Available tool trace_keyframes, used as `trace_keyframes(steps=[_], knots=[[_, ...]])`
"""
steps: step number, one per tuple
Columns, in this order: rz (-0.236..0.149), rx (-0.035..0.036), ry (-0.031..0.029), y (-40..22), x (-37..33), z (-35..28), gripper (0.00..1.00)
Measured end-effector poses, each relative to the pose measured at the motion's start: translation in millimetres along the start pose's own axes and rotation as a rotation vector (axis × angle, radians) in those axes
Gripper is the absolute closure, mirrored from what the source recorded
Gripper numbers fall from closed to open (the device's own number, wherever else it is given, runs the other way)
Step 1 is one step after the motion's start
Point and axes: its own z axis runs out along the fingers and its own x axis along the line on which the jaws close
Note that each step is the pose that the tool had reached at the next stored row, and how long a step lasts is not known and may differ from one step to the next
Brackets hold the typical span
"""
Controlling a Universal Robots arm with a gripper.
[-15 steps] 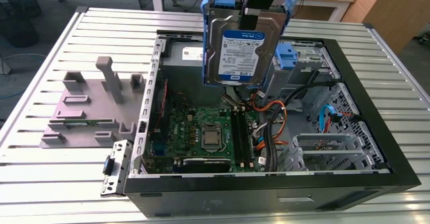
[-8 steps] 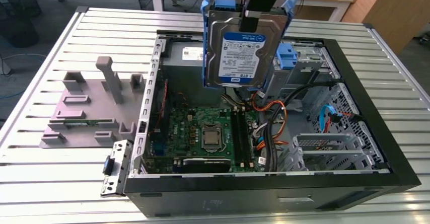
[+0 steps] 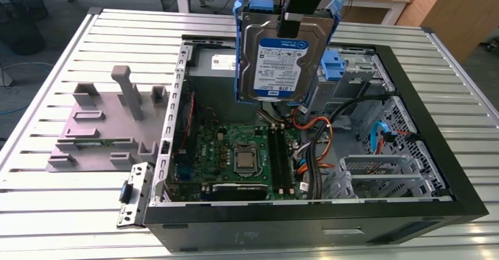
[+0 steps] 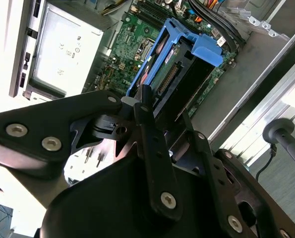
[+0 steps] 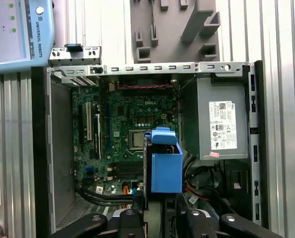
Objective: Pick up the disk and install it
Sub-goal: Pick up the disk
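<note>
The disk [image 3: 279, 61], silver-grey with a white-and-blue label and blue side rails, hangs upright in the air above the open computer case [image 3: 312, 231]. My gripper [image 3: 295, 16] is shut on its upper edge. In the second wrist view my gripper [image 4: 137, 101] clamps the disk [image 4: 179, 74], seen edge-on with its blue frame over the motherboard. In the first wrist view the disk [image 5: 166, 171] hangs below my gripper [image 5: 159, 215], between the processor socket and the power supply.
Inside the case lie the green motherboard [image 3: 234, 155], a grey power supply [image 5: 221, 124], loose cables [image 3: 319, 131], a metal drive cage [image 3: 382, 172] and a blue latch piece [image 3: 335, 67]. A grey fixture [image 3: 101, 125] stands on the slatted table at the exterior view's left.
</note>
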Motion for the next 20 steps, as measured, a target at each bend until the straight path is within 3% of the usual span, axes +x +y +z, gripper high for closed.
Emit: trace_keyframes(steps=[7, 20], knots=[[0.0, 0.0, 0.0002, -0.1, 1.1, 0.2, 0.65], [0.0, 0.0, 0.0001, -0.8, 11.0, 5.5, 0.65]])
